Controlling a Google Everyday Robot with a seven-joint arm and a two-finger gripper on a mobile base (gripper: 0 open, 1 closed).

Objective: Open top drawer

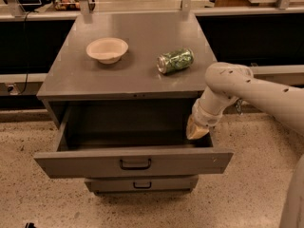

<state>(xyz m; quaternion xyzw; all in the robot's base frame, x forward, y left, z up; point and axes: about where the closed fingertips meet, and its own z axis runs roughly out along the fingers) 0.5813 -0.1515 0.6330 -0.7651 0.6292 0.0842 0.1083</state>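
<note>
One top drawer (85, 164): wide open under the cabinet top (137, 77), deep interior showing.
My gripper (197, 129): at that drawer's right wall; open or closed, I cannot tell.
On top: bowl (107, 49), can (175, 61).

Lying on the grey cabinet top (137, 75): cream bowl (107, 49), green can (175, 61) on its side; hanging below the front right corner, gripper (197, 129).

Warm overhead light, shadowed top drawer (95, 164), hand (196, 131) at its right side
</note>
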